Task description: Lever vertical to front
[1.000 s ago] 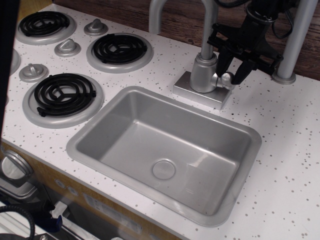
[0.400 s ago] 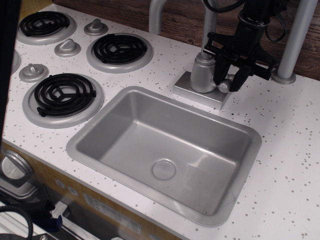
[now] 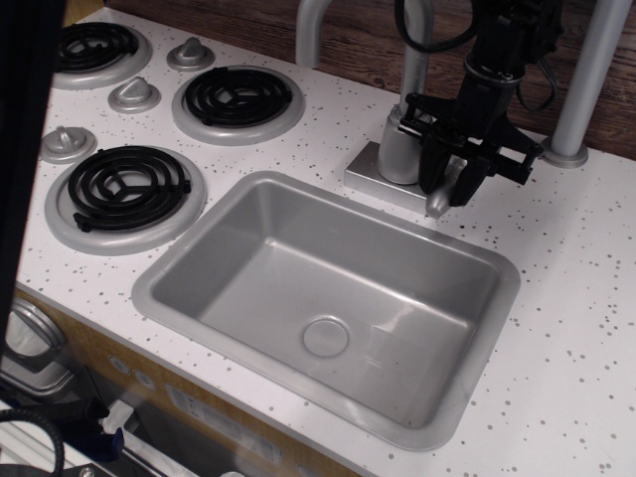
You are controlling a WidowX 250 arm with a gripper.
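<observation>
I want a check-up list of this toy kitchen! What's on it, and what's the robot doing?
Surface: white speckled counter with a grey sink.
Job's things: lever tilted toward the sink, beside the faucet.
Clutter: nothing seen.
Hand: black hand around the lever; whether it grips, cannot tell.
Cables: black cable looping above the hand.
Surroundings: three full burners, knobs, wood wall, grey post.

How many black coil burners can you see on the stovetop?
3: back left burner, middle burner beside the faucet, front burner left of the sink. More may lie beyond the left edge.
</observation>
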